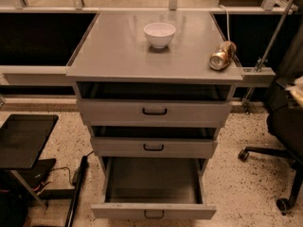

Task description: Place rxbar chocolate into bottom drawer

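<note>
The grey cabinet (142, 56) has three drawers. The bottom drawer (154, 212), the lowest and deepest one, is pulled far out toward the camera. Its grey inside shows nothing lying in it, and a small black loop handle sits on its front. The rxbar chocolate is out of view. It is not on the cabinet top or in any drawer opening that I can see. My gripper is not in view either, but a bit of the arm shows at the right edge.
A white bowl (159, 34) stands at the back centre of the cabinet top. A shiny gold-brown can (222, 55) lies on its side at the right edge. The top drawer (154, 111) and middle drawer (153, 147) stand slightly out. A black office chair (284, 126) is at the right. A low black table (23, 138) and cables are at the left.
</note>
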`<state>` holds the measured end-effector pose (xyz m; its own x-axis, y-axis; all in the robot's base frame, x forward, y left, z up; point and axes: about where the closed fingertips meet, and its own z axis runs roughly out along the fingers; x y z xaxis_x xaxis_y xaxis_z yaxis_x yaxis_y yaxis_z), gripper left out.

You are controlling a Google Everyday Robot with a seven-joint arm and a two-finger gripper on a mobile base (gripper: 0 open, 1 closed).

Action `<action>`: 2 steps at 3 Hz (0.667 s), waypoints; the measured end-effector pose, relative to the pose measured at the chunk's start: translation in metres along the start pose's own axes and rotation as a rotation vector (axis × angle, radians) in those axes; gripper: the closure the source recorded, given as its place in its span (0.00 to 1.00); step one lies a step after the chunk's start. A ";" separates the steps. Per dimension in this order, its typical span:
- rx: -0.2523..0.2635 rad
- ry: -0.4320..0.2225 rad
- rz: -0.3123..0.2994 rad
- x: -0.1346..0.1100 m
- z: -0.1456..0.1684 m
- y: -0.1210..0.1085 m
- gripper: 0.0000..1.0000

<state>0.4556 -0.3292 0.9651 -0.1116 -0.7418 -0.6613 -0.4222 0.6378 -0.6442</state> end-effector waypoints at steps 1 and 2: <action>-0.254 -0.184 0.184 -0.037 0.036 0.085 1.00; -0.397 -0.281 0.239 -0.075 0.058 0.150 1.00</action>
<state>0.4527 -0.1658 0.8959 -0.0239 -0.4667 -0.8841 -0.7281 0.6142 -0.3045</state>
